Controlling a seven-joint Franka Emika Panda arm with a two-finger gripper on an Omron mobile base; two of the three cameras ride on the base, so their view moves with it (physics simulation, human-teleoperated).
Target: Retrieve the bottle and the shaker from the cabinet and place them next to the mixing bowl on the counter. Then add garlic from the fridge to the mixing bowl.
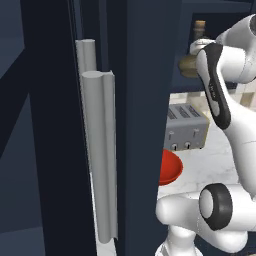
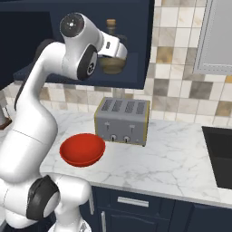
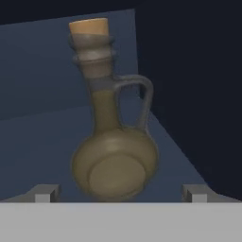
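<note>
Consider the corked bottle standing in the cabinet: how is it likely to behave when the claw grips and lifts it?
The bottle looks like rigid, glossy glass, so it will probably not flex and may slip between the fingers. Its round belly under a thin neck suggests a low, stable weight, though a push at the cork might still tip it. The open claw faces the belly.

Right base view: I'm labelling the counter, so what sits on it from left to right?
Mixing bowl → toaster → black cooktop, all on the counter.
</note>
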